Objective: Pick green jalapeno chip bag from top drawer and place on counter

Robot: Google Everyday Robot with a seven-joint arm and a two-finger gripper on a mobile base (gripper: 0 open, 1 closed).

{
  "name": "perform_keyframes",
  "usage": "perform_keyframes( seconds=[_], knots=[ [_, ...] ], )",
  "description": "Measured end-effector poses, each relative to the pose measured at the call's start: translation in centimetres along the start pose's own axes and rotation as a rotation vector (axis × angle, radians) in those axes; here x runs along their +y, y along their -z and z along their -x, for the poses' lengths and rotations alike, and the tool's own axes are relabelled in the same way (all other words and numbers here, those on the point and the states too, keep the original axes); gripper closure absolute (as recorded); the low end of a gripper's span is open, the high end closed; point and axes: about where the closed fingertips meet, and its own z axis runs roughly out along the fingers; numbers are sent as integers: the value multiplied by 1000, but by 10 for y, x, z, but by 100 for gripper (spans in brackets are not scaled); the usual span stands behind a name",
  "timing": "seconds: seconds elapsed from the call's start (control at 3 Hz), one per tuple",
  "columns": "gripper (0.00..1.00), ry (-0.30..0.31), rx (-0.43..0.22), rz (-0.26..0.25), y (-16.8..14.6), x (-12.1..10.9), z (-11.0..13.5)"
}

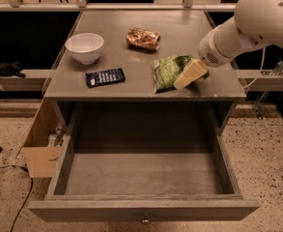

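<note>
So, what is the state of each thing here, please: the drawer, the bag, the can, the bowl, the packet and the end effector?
top drawer: pulled fully open, no bag in it.
green jalapeno chip bag: lying on the counter, near its front right.
end effector: at the green bag's right side, over it.
white bowl: upright, looks empty.
brown-gold can: lying behind the green bag.
dark blue packet: lying flat near the front edge.

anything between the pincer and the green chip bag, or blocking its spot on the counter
Nothing visible does. The pincer is at the soft green jalapeno chip bag, which already lies on the flat grey wooden counter, apart from the white bowl and flat dark blue packet.
</note>
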Motion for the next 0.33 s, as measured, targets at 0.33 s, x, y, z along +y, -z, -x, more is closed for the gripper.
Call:
perform_keyframes(
  seconds=[0.33],
  knots=[
    [0,0,0,0,0,0,0]
  ],
)
